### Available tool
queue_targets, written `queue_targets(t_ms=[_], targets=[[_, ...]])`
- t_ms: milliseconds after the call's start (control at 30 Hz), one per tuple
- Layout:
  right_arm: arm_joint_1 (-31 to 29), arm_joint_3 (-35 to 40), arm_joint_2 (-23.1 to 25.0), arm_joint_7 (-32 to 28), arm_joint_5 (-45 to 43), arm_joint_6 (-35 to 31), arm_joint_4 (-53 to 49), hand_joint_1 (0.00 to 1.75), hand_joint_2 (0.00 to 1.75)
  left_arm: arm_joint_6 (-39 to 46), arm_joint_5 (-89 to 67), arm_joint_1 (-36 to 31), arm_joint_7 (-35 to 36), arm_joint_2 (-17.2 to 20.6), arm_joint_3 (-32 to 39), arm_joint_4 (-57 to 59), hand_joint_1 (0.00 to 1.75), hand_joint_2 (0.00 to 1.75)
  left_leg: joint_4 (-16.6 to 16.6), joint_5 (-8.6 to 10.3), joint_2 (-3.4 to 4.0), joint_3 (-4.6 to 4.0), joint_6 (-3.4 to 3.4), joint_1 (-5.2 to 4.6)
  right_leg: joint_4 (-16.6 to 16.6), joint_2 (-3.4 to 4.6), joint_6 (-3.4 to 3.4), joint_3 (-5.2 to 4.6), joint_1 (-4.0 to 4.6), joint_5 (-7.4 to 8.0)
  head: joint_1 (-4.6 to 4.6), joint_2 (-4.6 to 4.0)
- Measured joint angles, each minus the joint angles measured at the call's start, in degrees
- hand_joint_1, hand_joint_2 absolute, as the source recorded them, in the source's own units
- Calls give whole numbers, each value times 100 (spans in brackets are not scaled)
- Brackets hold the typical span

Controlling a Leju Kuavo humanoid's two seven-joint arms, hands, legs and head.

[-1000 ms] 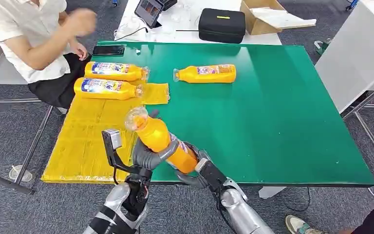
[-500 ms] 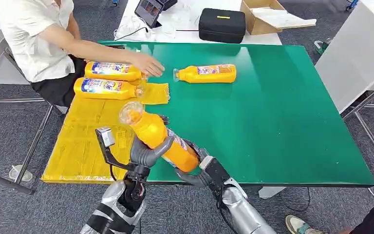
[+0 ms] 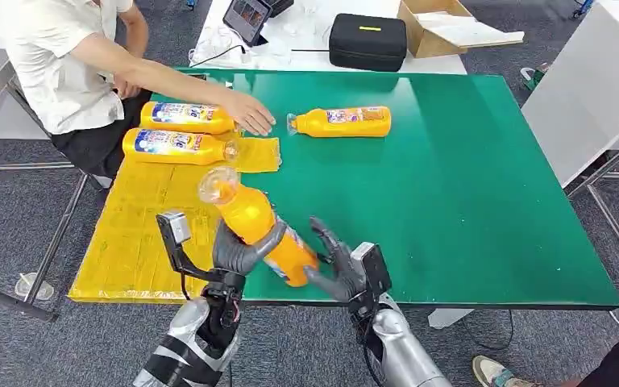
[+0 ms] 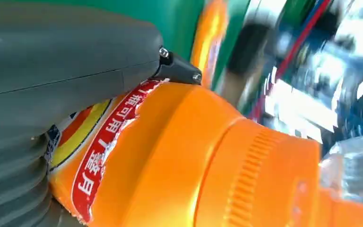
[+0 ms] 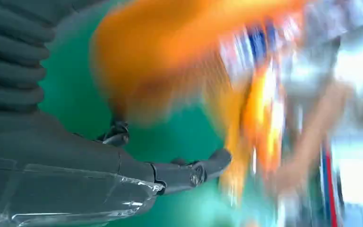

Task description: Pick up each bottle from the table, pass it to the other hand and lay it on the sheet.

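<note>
Gripping an orange bottle around its middle, the robot's left hand holds it tilted above the near edge of the green table, the clear cap pointing up and away toward the yellow sheet. The left wrist view shows the thick grey thumb pressed against the bottle's red-and-yellow label. Just beside the bottle's base, the right hand is spread, its dark fingers fanned apart and holding nothing; the right wrist view is blurred but shows the fingers apart over the green surface, with the bottle close by.

At the far end of the sheet, two bottles lie side by side, caps pointing to the right. A third bottle lies on the bare table top just beyond the sheet's corner. A seated person in a white shirt reaches across, one hand resting between the sheet's bottles and that third bottle. A black case and a cardboard box sit on the white table behind.
</note>
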Motion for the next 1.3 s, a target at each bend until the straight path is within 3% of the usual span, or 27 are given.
queue_targets(t_ms=[100,200,233,367,500,667,733,800,833,900,967,1000,1033,1267,1300], targets=[[56,-304,24,-415,411,-1575,-208,0,0,811,-613,-42,-19,125,138,-83,175,175,0,2,1,1,-1,0,0,0,0,-3,0,0,0,0],[376,-870,30,-723,1178,-3789,-1004,0,0,1437,-1221,-101,-2,314,407,-275,175,175,1,2,-3,-1,-1,0,0,-1,0,-4,0,0,-2,0],[456,-1096,30,-727,1276,-4088,-1267,0,0,1704,-1456,-124,-2,361,496,-310,175,175,0,2,-4,-1,-1,0,0,0,0,-4,0,0,-2,0],[856,-2256,-7,-732,1011,-4207,-2365,0,0,3401,-4086,-381,247,697,870,-238,175,175,0,1,-13,-8,-1,0,0,-5,0,-4,-1,0,0,0],[1029,-2518,-35,-732,865,-4137,-2852,0,0,3436,-5282,-653,284,839,1215,132,175,175,0,0,-2,-5,-1,0,0,0,-1,-7,0,1,0,2],[1025,-2261,-31,-732,751,-3859,-2870,0,0,3377,-6108,-1248,521,966,1508,1247,175,175,-1,13,-1,-3,-13,4,3,1,-5,-6,2,5,2,0],[1006,-2082,-22,-732,734,-3774,-2854,0,0,3248,-6418,-1497,781,1067,1508,1782,162,175,-1,14,0,-2,-15,7,5,1,-12,-7,4,10,0,0],[999,-1962,-22,-732,719,-3754,-2839,0,0,3200,-6512,-1641,866,1128,1508,2130,175,175,0,15,6,-3,-15,7,7,2,-18,-11,6,14,0,0],[993,-1921,-22,-732,703,-3715,-2826,0,0,3157,-6616,-1714,948,1156,1506,2327,169,175,0,15,5,-4,-15,8,7,1,-18,-11,6,13,0,0],[975,-1851,-22,-732,686,-3610,-2804,0,0,2811,-6894,-1876,1191,1243,1440,2696,141,175,0,15,5,-6,-16,7,8,1,-18,-11,5,13,2,2],[938,-1803,-22,-732,653,-3500,-2778,0,0,2117,-6923,-1982,1324,1322,1421,3002,140,175,0,14,13,-6,-16,7,8,2,-18,-13,5,13,0,0],[928,-1781,-22,-732,649,-3464,-2767,0,0,1860,-6981,-1994,1373,1357,1416,3136,61,175,0,13,15,-6,-16,7,7,3,-18,-15,4,13,0,0],[925,-1774,-22,-732,640,-3426,-2758,0,0,1788,-7061,-1995,1401,1379,1392,3224,21,175,0,13,15,-7,-16,7,7,3,-18,-17,4,13,0,0],[871,-1763,-22,-732,583,-3214,-2658,0,0,1102,-7154,-2166,1390,1506,1196,3676,21,175,-1,12,12,-4,-17,6,8,2,-19,-14,4,13,0,0],[865,-1763,-22,-732,585,-3201,-2644,0,0,1084,-7165,-2174,1392,1519,1176,3714,12,175,-1,12,13,-2,-17,6,8,3,-19,-14,5,13,-2,0]])
